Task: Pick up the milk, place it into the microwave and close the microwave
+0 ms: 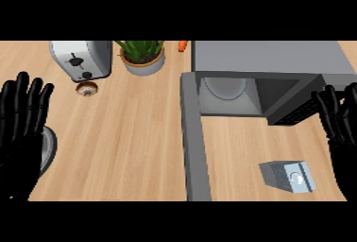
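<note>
We see bright, even light across the pale wooden counter top [125,142], with only faint, soft shadows on it. The shiny silver toaster [82,59] carries a mild pale sheen rather than harsh glare. The boxy grey microwave [268,56] darkens inside its open cavity. The black left hand [21,118] and black right hand [340,123] show almost no shading.

My left hand [20,142] looks glossy black; counter [125,142] matt wood, toaster [80,59] polished metal (microwave [272,56]: dull grey).
</note>
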